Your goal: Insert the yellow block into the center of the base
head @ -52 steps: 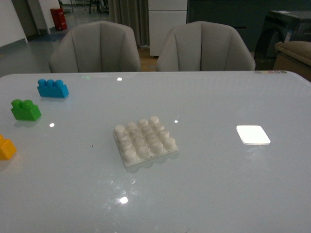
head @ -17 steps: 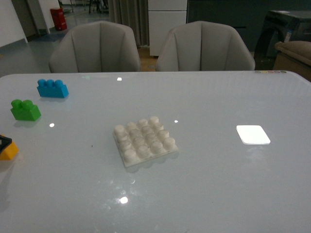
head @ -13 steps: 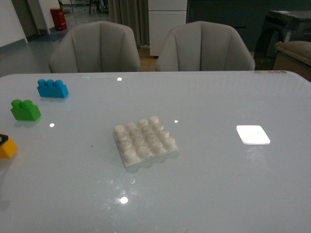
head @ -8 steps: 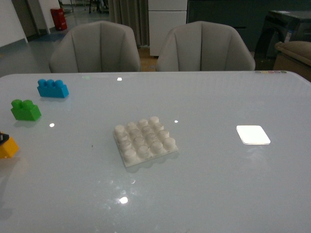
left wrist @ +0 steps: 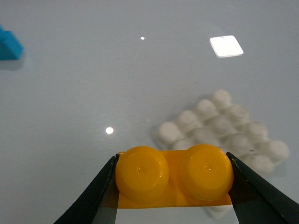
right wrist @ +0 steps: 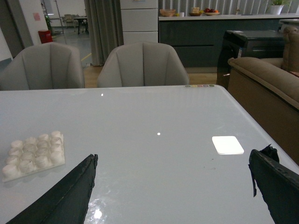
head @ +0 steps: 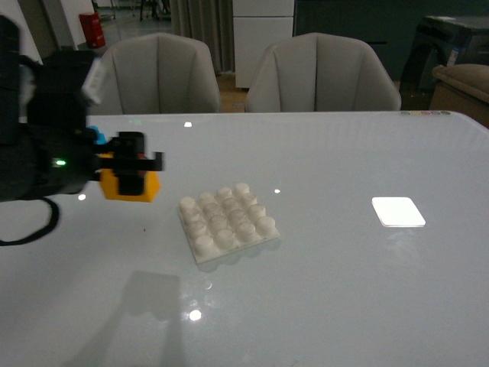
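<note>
My left gripper (head: pixel 131 173) is shut on the yellow block (head: pixel 130 186) and holds it in the air, left of the base (head: pixel 228 222). In the left wrist view the two-stud yellow block (left wrist: pixel 174 176) sits between the two black fingers (left wrist: pixel 93 205), with the white studded base (left wrist: pixel 224 135) below and beyond it. The base lies flat at the table's middle and shows in the right wrist view (right wrist: pixel 32 154) too. My right gripper (right wrist: pixel 173 196) is open and empty, above the table's right part. It does not show in the front view.
A blue brick (head: pixel 97 136) peeks out behind my left arm and shows in the left wrist view (left wrist: pixel 9 45). The green brick is hidden. A smooth white square patch (head: pixel 397 212) lies at the right. Two grey chairs (head: pixel 317 73) stand behind the table.
The yellow block was on the table at the far left edge. Now my left arm has come into view and carries the block in the air toward the base.
</note>
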